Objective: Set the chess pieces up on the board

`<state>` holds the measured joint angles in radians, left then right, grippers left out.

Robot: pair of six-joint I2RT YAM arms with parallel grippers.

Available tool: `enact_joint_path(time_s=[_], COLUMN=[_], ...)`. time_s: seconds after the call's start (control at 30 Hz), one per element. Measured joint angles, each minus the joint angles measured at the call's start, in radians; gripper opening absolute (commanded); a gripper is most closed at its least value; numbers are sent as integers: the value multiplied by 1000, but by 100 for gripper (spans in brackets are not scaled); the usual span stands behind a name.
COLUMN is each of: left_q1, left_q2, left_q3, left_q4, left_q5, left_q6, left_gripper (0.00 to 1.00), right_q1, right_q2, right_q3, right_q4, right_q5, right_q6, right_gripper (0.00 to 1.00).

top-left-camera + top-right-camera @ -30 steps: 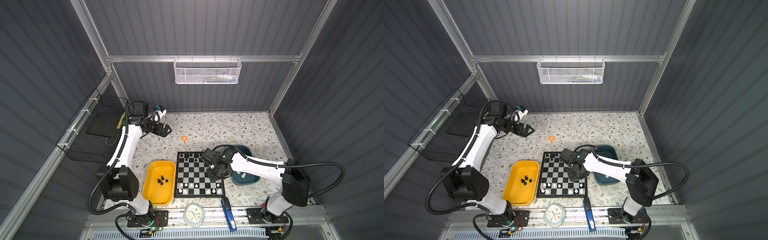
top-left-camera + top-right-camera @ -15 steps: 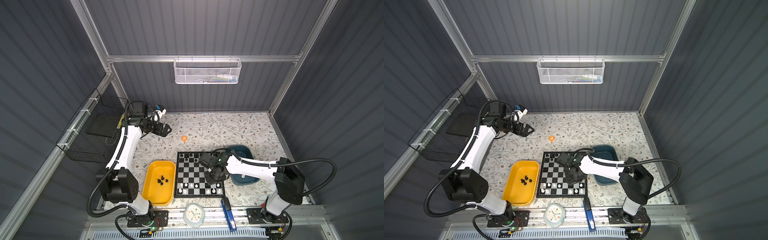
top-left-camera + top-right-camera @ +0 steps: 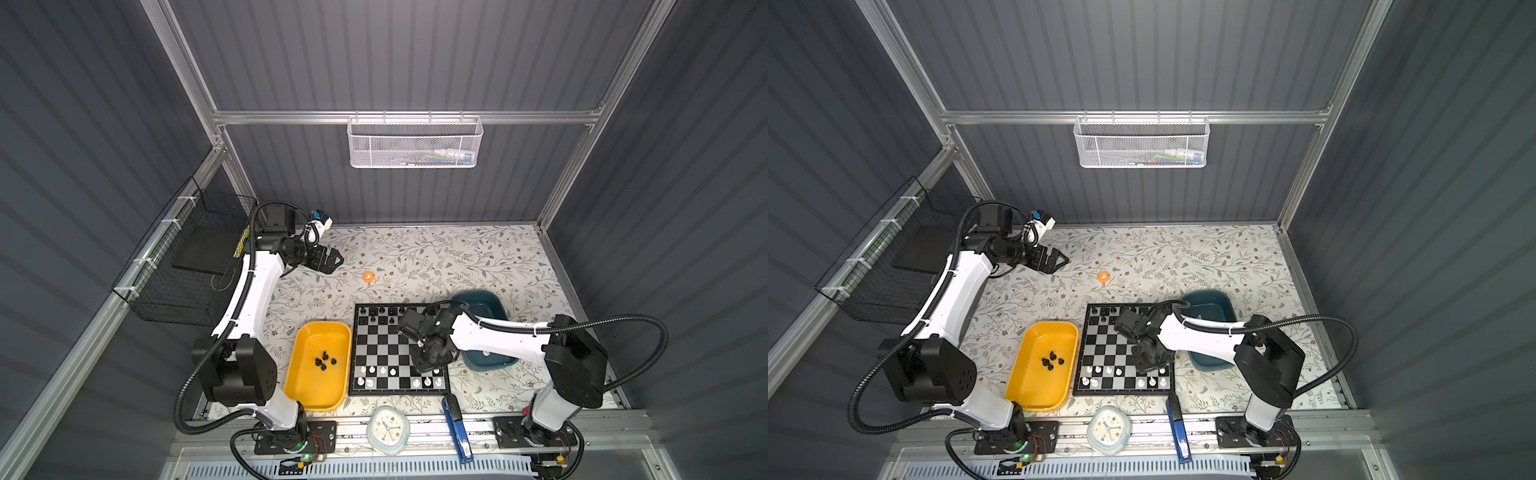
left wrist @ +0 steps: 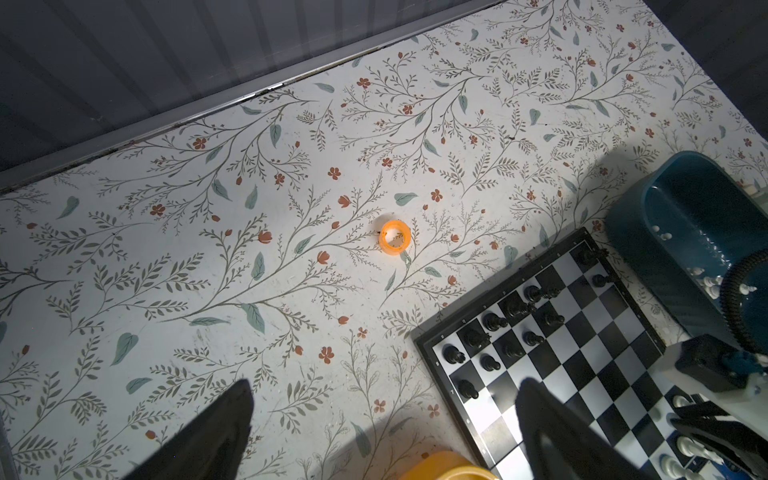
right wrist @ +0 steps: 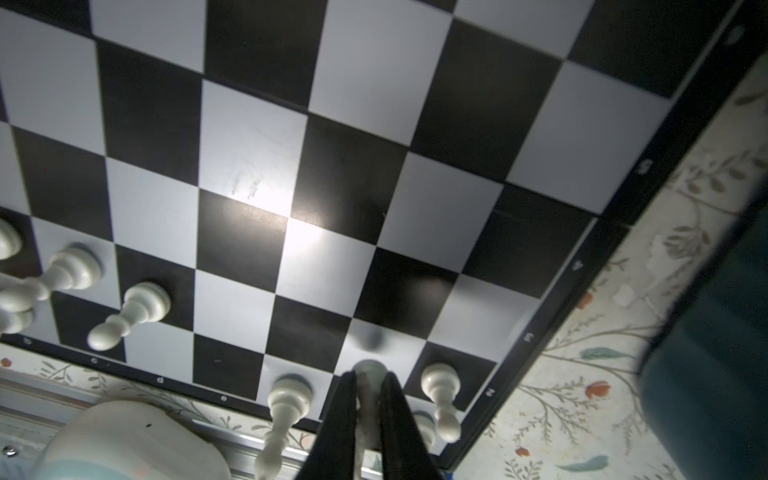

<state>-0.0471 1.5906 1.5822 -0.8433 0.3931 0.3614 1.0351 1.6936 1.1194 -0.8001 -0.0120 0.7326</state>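
Note:
The board (image 3: 384, 347) lies at the middle front in both top views. Black chess pieces (image 3: 380, 312) stand on its far rows, white ones (image 3: 381, 370) on its near rows. My right gripper (image 3: 429, 365) hangs over the board's near right corner area, shut on a white chess piece (image 5: 369, 370) just above a square, beside standing white pieces (image 5: 439, 384). My left gripper (image 3: 336, 261) is open and empty, high over the far left of the table. Its fingers (image 4: 220, 432) frame bare tabletop and the board's far corner (image 4: 469, 361).
A yellow tray (image 3: 303, 390) left of the board holds several black pieces (image 3: 325, 360). A teal tray (image 3: 478, 296) on the right holds white pieces (image 4: 706, 282). An orange ring (image 3: 368, 276) lies behind the board. A clock (image 3: 386, 429) and a blue stapler (image 3: 457, 428) lie in front.
My right gripper has moved toward the board's near edge and lower, still shut on the white piece. The left arm has not moved.

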Motion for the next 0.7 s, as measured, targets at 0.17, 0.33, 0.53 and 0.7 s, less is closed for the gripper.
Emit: enact_joint_path(time_s=[0.17,0.33,0.53,0.7], left_q1=[0,0,0,0], left_q2=[0,0,0,0], left_q3=[-3,-7,-7,-7], left_q4=[3,3,3,3], left_q5=[1,2,2,2], left_q6=[0,0,-4,-6], left_gripper=[99,100,100,100], right_q1=[0,0,0,0], right_q2=[1,7,16,17], right_q3=[-2,-8,-20,-23], right_q4=[1,11,22,30], right_q5=[0,-2,-4,-7], right_q6=[1,1,2,4], right_gripper=[15,15,16,17])
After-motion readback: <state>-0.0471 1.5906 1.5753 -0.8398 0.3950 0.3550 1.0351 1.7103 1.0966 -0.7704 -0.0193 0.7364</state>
